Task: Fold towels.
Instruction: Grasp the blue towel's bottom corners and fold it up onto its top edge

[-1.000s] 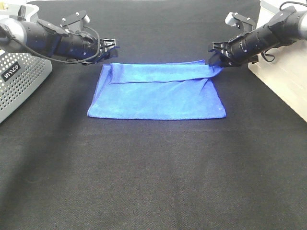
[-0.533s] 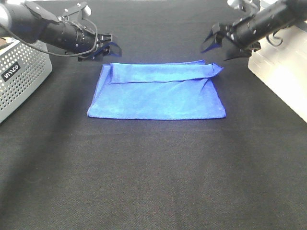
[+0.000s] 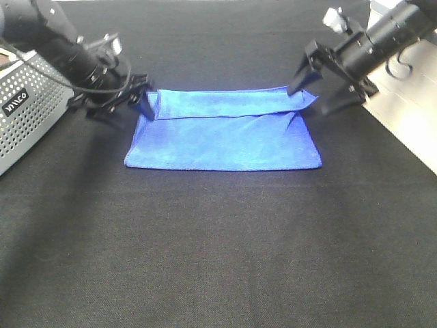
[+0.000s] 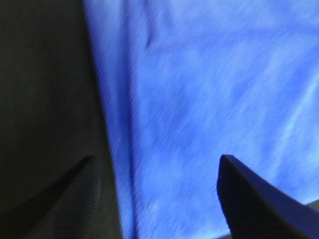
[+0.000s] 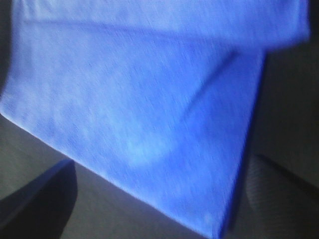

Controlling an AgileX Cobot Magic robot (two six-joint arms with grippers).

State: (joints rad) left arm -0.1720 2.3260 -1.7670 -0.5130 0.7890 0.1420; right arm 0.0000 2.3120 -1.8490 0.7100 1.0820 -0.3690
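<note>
The royal-blue towel (image 3: 225,131) lies folded on the black table, with a narrow flap turned over along its far edge. It fills much of the left wrist view (image 4: 209,94) and the right wrist view (image 5: 144,94). My left gripper (image 3: 119,104) is open and empty at the towel's far left corner, one finger over the cloth edge. My right gripper (image 3: 328,85) is open and empty at the far right corner, its fingers straddling that corner well above the table.
A perforated grey basket (image 3: 27,116) stands at the left edge. A pale tray or board (image 3: 410,116) lies along the right edge. The black tablecloth (image 3: 218,253) spreads in front of the towel.
My right gripper let go of the towel's far right corner and opened. The right gripper rose and the left dipped slightly, both ending beside the far corners, open. The towel has stayed in place.
</note>
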